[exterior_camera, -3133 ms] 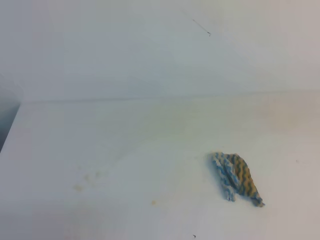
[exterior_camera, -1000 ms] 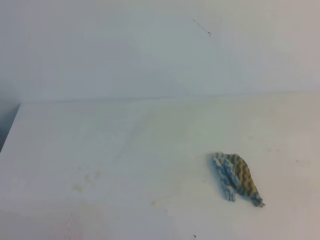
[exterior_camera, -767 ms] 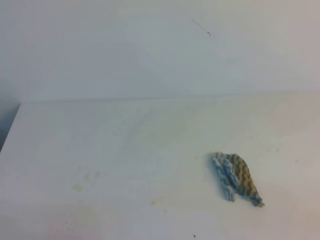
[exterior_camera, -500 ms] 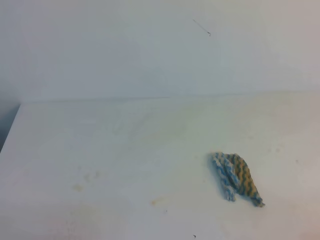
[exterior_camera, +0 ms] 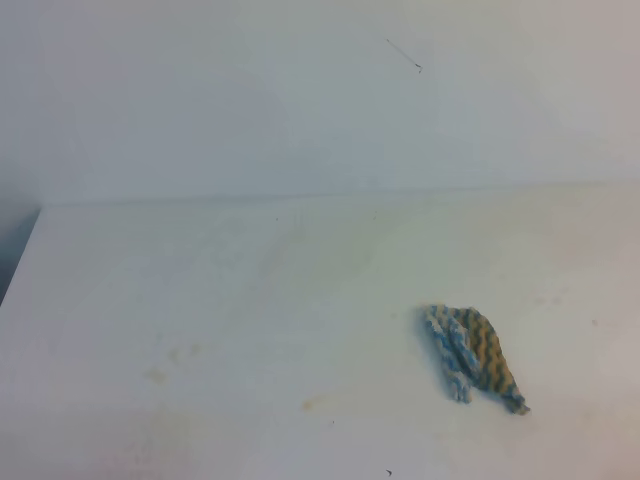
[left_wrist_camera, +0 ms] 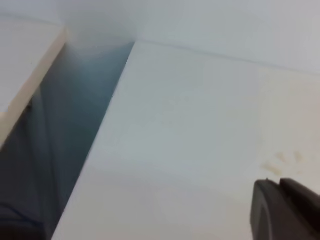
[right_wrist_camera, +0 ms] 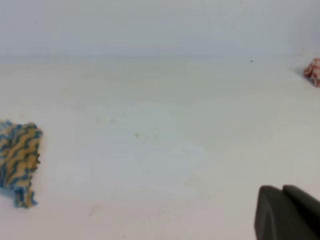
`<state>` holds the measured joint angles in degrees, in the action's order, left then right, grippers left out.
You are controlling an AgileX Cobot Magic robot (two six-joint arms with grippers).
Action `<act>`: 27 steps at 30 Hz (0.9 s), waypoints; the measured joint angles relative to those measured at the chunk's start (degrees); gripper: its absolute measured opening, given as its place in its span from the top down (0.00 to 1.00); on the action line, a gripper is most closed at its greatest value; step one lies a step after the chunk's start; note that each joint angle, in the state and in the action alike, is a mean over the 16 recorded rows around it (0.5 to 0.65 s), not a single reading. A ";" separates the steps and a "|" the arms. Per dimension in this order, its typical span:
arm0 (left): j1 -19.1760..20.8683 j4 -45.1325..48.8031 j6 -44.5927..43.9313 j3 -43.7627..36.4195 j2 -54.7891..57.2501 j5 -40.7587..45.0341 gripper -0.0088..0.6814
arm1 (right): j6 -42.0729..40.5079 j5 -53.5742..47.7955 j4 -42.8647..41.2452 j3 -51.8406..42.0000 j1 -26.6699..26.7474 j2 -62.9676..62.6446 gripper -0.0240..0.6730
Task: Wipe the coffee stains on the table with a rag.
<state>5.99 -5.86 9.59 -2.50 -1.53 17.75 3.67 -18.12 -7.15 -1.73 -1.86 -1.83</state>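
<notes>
The rag [exterior_camera: 472,357] lies crumpled on the white table [exterior_camera: 300,260], right of the middle; it is blue-and-white zigzag cloth, tinged yellow-brown on one side. In the right wrist view the rag [right_wrist_camera: 17,160] is at the left edge, well away from my right gripper [right_wrist_camera: 281,189], whose dark fingers stand together, shut, at the bottom right. Of the coffee stains I see only faint tan specks [exterior_camera: 155,375] at the front left and one near the middle front [exterior_camera: 310,403]. My left gripper [left_wrist_camera: 278,182] is shut just below faint tan specks [left_wrist_camera: 282,160]. Neither gripper holds anything.
The table's left edge [left_wrist_camera: 107,130] drops into a dark gap, with a pale surface [left_wrist_camera: 25,65] beyond it. A small pink-red crumpled object [right_wrist_camera: 314,72] lies at the far right in the right wrist view. A white wall rises behind the table.
</notes>
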 joint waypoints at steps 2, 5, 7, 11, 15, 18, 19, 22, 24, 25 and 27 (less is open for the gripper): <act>0.22 0.00 0.00 0.00 0.00 0.00 0.99 | -0.25 -0.04 0.00 0.00 -0.05 0.00 0.97; 0.54 0.00 0.00 0.00 0.00 0.00 0.99 | -0.52 -0.10 0.01 0.00 -0.05 0.00 0.97; 0.76 0.00 0.00 0.00 0.00 0.00 0.99 | -0.58 -0.11 0.06 0.00 -0.06 0.00 0.97; 0.76 0.00 0.00 0.00 0.00 0.00 0.99 | -0.48 -0.10 0.18 0.00 -0.06 0.00 0.97; 0.76 0.00 0.00 0.00 0.00 0.00 0.99 | -0.36 0.04 0.30 0.00 -0.06 0.02 0.97; 0.76 0.00 0.00 0.00 0.00 0.00 0.99 | -0.26 0.15 0.39 0.00 -0.06 0.04 0.97; 0.76 0.00 0.00 0.00 0.00 0.00 0.99 | -0.25 0.19 0.42 0.00 -0.06 0.05 0.97; 0.76 0.00 0.00 0.00 0.00 0.00 0.99 | -0.25 0.29 0.47 0.00 -0.06 0.07 0.97; 0.76 0.00 0.00 0.00 0.00 0.00 0.99 | -0.24 0.35 0.47 0.00 -0.06 0.08 0.97; 0.76 0.00 0.00 0.00 0.00 0.00 0.99 | -0.24 0.38 0.47 0.00 -0.06 0.09 0.97; 0.76 0.00 0.00 0.00 0.00 0.00 0.99 | -0.22 0.43 0.47 0.00 -0.06 0.10 0.97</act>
<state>6.74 -5.86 9.59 -2.50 -1.53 17.75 3.45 -17.69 -6.68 -1.73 -1.92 -1.72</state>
